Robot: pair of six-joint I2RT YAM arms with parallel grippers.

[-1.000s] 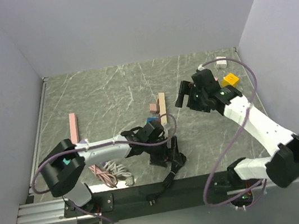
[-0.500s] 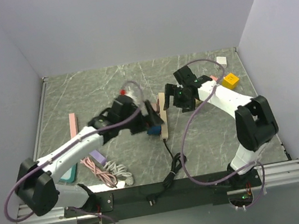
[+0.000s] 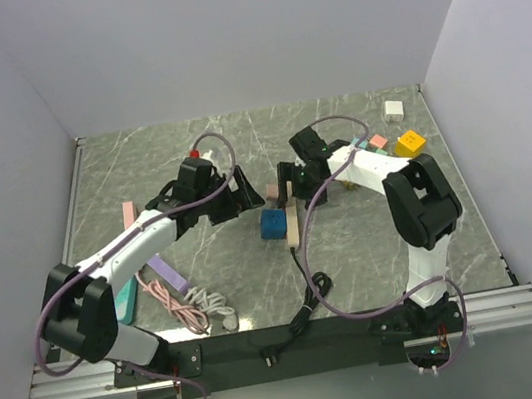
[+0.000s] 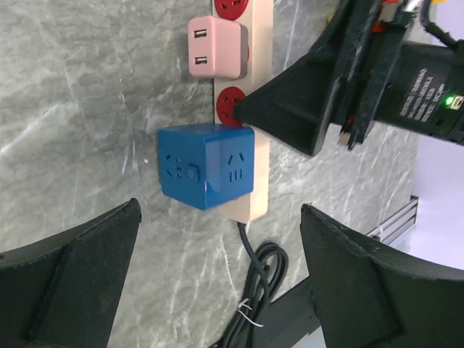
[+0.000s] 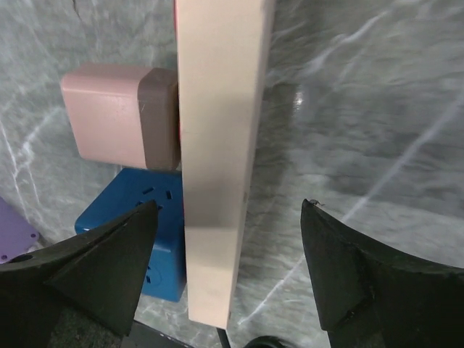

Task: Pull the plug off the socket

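Observation:
A beige power strip (image 3: 292,218) lies mid-table, its black cord (image 3: 311,289) running to the front. A blue cube plug (image 3: 273,225) and a pink USB adapter (image 3: 272,192) sit in its sockets. My left gripper (image 3: 249,200) is open and empty, just left of the adapter. In the left wrist view the gripper (image 4: 217,279) hangs above the blue cube (image 4: 206,165), the adapter (image 4: 217,47) and the strip (image 4: 246,206). My right gripper (image 3: 292,185) is open, its jaws either side of the strip (image 5: 217,145). The cube (image 5: 163,243) and adapter (image 5: 119,116) show left of it.
A yellow block (image 3: 411,143), a white block (image 3: 392,109) and small coloured blocks (image 3: 370,142) lie at the back right. A pink bar (image 3: 130,221), a purple block (image 3: 166,273) and a coiled pink and white cable (image 3: 190,308) lie at the left front.
My left arm swung from the front centre up and left, off the blue cube. My right gripper moved left from the back right onto the strip.

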